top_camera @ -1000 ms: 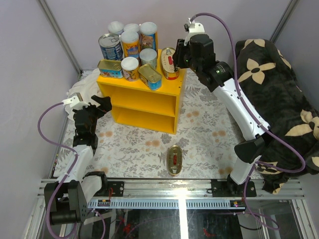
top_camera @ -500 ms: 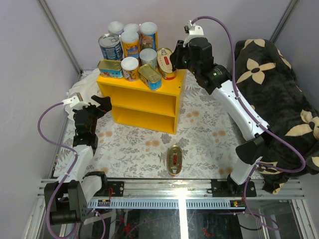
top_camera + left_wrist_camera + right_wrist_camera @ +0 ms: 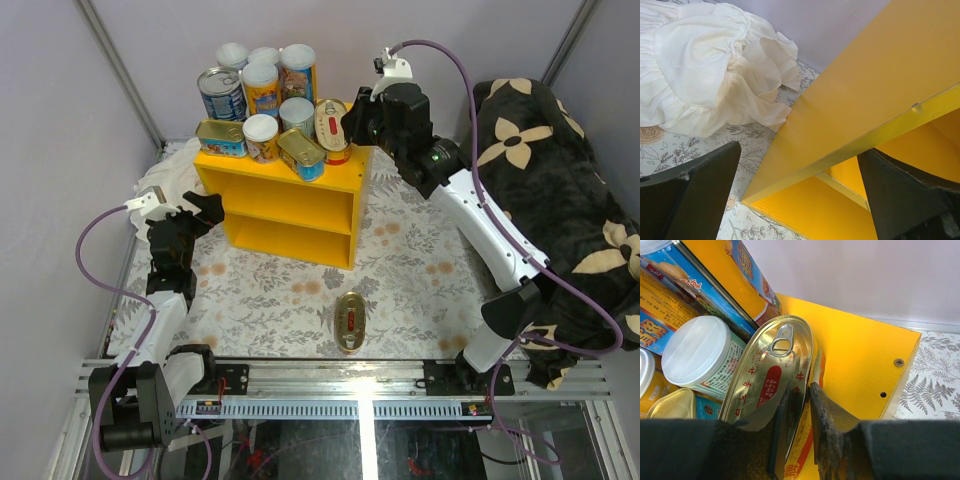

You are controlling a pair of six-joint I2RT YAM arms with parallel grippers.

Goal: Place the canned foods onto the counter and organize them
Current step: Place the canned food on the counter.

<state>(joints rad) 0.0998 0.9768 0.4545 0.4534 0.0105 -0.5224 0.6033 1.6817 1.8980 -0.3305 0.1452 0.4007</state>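
Right hand [image 3: 350, 120]: closed narrow on a gold oval tin [image 3: 331, 124], fingers pinching its rim, upper centre of the top view.
Oval tin: flat, lid facing up, over the right end of the yellow worktop [image 3: 345, 172], just beside a white-lidded can [image 3: 298, 113].
Other tins [image 3: 250, 95]: clustered on the worktop's top, upper centre-left.
Loose tin [image 3: 349, 320]: flat on the floral mat [image 3: 420, 250], lower centre.
Left hand [image 3: 200, 208]: wide, holding nothing, by the worktop's left side, near a white cloth [image 3: 165, 180].
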